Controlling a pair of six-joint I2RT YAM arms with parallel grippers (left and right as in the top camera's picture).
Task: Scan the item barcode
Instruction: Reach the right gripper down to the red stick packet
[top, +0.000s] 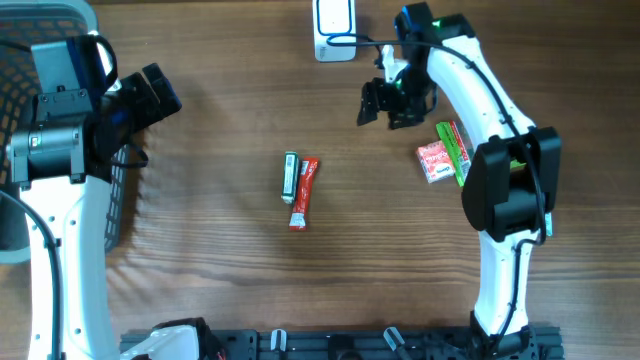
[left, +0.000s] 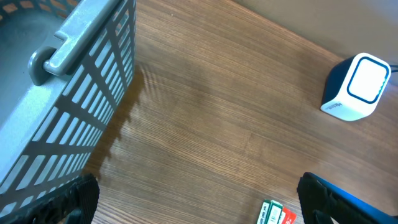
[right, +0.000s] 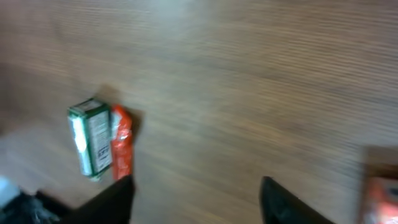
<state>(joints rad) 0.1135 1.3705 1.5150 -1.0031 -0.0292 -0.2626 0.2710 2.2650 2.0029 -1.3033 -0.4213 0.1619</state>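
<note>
Grey basket (left: 87, 36) left edge; scanner (top: 333, 30) far edge.

We can read no word, brand or number in any view. The green box (right: 90, 138), near the middle of the surface (top: 220, 280), carries a pale label panel with dark print; it is blurred in the right wrist view and too small from overhead. The red packet (top: 303, 195) just beside it at its 3 o'clock shows white marks we cannot make out. The red-and-white packet (top: 433, 160), toward 3 o'clock, bears illegible white lettering. The scanner (left: 357, 87) at 12 o'clock shows a rounded square outline and small dark lettering.
</note>
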